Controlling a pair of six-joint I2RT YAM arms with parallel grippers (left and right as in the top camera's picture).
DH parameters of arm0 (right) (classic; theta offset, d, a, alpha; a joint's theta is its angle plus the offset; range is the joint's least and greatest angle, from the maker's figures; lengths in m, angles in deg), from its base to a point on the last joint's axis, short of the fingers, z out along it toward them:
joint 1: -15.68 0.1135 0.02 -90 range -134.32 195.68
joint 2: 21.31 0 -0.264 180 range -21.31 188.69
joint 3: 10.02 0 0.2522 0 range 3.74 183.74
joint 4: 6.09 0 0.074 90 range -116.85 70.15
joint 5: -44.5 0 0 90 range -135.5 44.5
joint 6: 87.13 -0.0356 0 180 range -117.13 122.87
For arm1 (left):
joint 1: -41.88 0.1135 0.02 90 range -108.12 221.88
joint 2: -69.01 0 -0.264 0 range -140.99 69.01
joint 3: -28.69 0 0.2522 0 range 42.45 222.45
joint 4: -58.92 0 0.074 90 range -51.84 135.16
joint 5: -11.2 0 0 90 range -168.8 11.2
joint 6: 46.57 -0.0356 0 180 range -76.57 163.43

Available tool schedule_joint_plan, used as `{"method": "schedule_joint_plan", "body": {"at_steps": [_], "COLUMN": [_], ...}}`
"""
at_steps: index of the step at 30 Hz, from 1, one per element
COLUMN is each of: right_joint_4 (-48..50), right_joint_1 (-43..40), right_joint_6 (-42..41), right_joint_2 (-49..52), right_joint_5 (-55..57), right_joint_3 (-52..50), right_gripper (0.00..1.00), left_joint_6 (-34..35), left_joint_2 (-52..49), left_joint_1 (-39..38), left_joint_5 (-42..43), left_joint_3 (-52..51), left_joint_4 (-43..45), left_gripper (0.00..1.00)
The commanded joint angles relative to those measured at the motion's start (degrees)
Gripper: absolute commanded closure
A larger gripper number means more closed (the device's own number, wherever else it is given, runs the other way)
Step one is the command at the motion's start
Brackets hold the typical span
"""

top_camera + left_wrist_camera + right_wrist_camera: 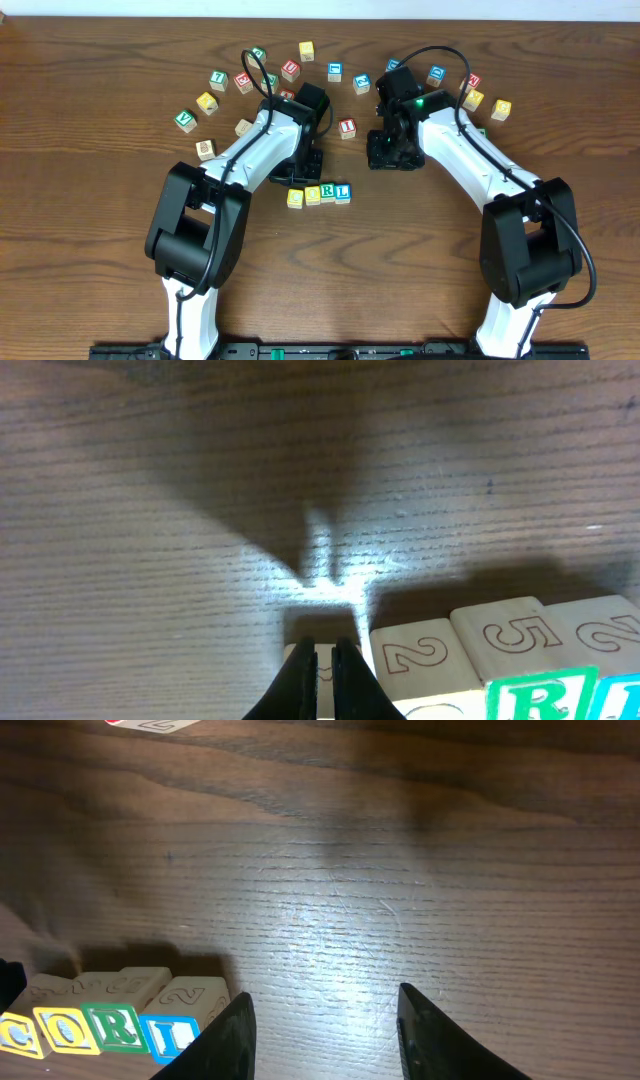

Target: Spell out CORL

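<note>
My left end effector (322,680) is pressed together at the yellow C end of the block row (319,194), which reads CORL on the bench (90,60). My right end effector (325,1010) is spread, near the L end.

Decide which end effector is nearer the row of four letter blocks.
Left. The left end effector hangs at the left end of the row of blocks, just over the first block. The right end effector, open, sits off to the row's right across some table.
</note>
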Motion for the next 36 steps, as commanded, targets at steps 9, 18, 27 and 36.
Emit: {"method": "schedule_joint_plan", "body": {"at_steps": [9,18,27,36], "right_joint_4": [0.9,2.1,2.3,1.4], "right_joint_1": [0.0,0.0,0.0,0.0], "right_joint_6": [3.4,3.7,3.7,3.7], "right_joint_2": [0.4,0.4,0.4,0.4], "right_joint_5": [0.0,0.0,0.0,0.0], "right_joint_3": [1.0,1.0,1.0,1.0], "right_gripper": [0.59,0.56,0.53,0.54], "left_joint_6": [-0.5,-0.5,2.4,7.1], "left_joint_2": [4.7,14.4,14.5,22.4], "left_joint_1": [5.8,8.9,4.3,2.0], "left_joint_5": [-1.2,-1.1,-1.2,-1.2], "left_joint_3": [8.0,7.9,-2.4,-15.5], "left_joint_4": [-5.3,-16.8,-18.6,-7.0], "left_gripper": [0.93,0.93,0.92,0.93]}}
